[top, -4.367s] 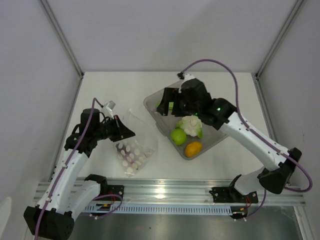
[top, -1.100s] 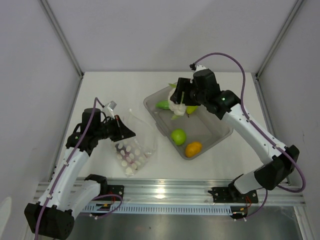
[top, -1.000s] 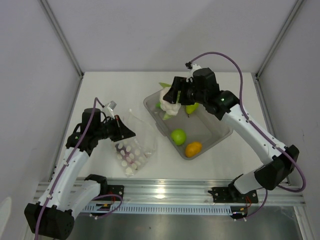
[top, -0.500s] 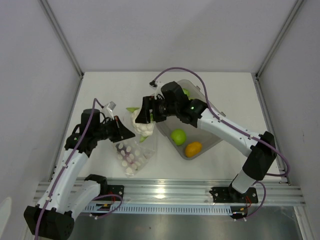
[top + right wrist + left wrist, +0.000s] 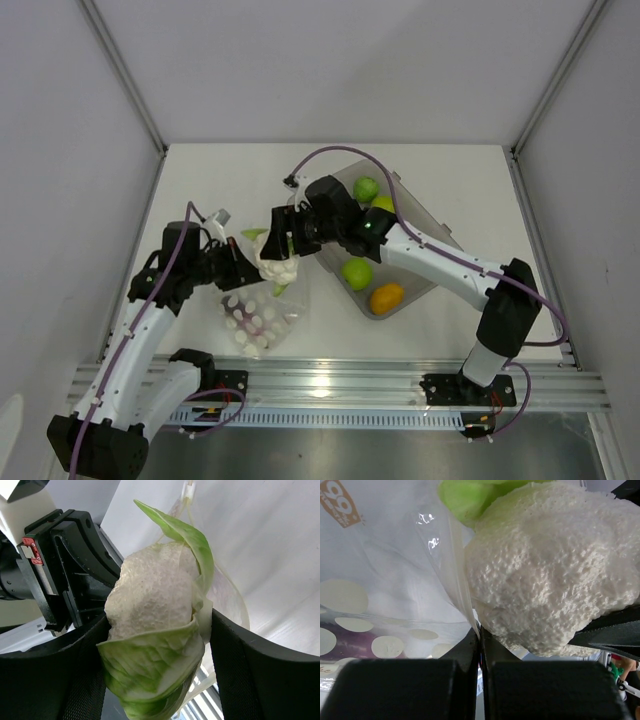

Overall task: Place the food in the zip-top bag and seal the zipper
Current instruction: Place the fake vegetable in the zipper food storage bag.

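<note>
The white cauliflower (image 5: 276, 258) with green leaves hangs at the mouth of the clear zip-top bag (image 5: 258, 318), left of the bin, and my right gripper (image 5: 281, 247) is shut on it. In the right wrist view both fingers press its sides (image 5: 152, 615), and the bag (image 5: 227, 597) lies just behind. My left gripper (image 5: 236, 272) is shut on the bag's mouth edge (image 5: 462, 587), where the zipper strip runs, holding it up beside the cauliflower (image 5: 550, 575). A purple shape shows through the bag's dotted wall (image 5: 350, 645). Two green apples (image 5: 357, 273) (image 5: 366, 188) and an orange-yellow citrus (image 5: 387, 297) lie in the bin.
The grey translucent bin (image 5: 432, 222) stands right of centre, with another yellow-green fruit (image 5: 382, 205) at its back. The right arm stretches across the bin's left side. An aluminium rail (image 5: 330, 382) runs along the near table edge, and white walls close three sides.
My right gripper has carried the cauliflower out of the bin and leftward to the bag's mouth. The left gripper has kept its hold on the bag edge, shifting slightly.
</note>
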Available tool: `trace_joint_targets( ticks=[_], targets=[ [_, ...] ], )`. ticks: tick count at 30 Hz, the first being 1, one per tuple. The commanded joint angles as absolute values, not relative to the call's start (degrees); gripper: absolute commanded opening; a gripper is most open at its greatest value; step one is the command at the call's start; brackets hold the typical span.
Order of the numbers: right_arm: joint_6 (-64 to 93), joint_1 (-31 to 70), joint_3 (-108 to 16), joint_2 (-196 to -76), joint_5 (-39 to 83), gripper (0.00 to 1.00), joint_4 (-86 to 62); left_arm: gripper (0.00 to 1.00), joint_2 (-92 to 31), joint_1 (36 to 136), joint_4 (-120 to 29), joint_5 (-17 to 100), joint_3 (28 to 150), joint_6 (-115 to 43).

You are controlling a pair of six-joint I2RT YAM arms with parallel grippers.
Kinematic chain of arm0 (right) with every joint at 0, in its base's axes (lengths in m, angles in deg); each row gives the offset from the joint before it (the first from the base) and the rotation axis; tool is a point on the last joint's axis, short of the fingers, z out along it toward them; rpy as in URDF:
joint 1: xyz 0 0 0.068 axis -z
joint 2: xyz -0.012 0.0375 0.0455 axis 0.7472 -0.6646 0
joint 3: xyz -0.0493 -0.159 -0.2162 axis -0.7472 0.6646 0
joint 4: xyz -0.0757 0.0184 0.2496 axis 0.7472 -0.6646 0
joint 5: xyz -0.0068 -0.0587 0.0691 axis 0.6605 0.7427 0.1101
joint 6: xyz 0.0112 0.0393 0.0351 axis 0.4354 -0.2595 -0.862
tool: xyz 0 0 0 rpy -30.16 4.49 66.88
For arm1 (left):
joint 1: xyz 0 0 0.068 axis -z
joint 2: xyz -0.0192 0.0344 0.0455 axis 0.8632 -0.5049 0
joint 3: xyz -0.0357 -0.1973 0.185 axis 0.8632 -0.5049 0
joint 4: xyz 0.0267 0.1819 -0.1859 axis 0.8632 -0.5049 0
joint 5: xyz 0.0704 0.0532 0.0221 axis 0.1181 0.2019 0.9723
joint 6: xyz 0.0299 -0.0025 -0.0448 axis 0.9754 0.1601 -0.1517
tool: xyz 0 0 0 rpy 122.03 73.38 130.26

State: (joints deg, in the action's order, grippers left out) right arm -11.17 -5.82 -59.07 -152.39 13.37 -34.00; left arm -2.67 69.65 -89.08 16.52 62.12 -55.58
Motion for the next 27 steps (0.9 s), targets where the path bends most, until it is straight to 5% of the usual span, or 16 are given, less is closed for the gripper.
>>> trace_joint_targets(
  ticks=[1, 20, 23, 27],
  targets=[
    [-11.97, -7.37, -56.61, -153.49, 13.33, 0.32, -30.82, 0.01, -0.95, 69.87, -85.68, 13.78, 65.27, -55.25],
    [-17.42, -9.74, -45.0, -152.34, 3.67, 0.33, -16.93, 0.01, 1.07, 69.87, -85.86, 11.77, 66.14, -56.13],
    [-17.51, -9.66, -45.79, -152.96, 2.79, 0.41, -16.22, 0.01, 1.51, 69.87, -86.56, 12.02, 66.76, -55.95],
    [-15.84, -9.13, -46.58, -152.26, 6.03, 0.93, -20.7, 0.01, 1.77, 69.87, -87.79, 12.82, 67.29, -55.16]
  ],
)
